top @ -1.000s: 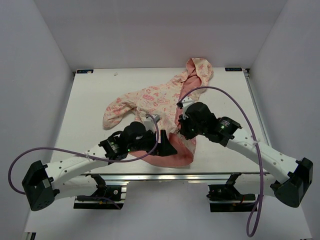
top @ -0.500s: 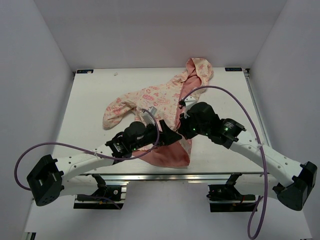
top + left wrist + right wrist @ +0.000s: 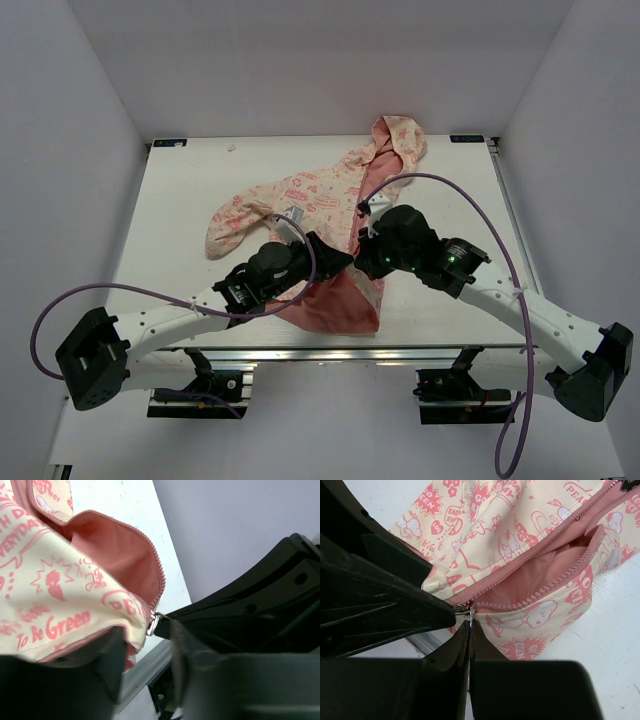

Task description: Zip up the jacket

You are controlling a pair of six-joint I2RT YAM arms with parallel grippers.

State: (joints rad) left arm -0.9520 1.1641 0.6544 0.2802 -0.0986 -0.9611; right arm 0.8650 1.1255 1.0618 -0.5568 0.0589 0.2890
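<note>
Right wrist: right gripper (image 3: 469, 625) pinching the zipper pull (image 3: 465, 609), jacket (image 3: 520, 535) spread just beyond.

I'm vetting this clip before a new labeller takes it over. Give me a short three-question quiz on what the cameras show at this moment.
1. True or false: the jacket is zipped shut all the way up to the hood.
2. What is the right gripper shut on? A) a sleeve cuff B) the zipper pull C) the hood's edge
3. Fill in: between the two parted rows of zipper teeth, the lining shows in the colour ___.
Key: 1 false, the teeth stand apart above the pull; 2 B; 3 pink.
</note>
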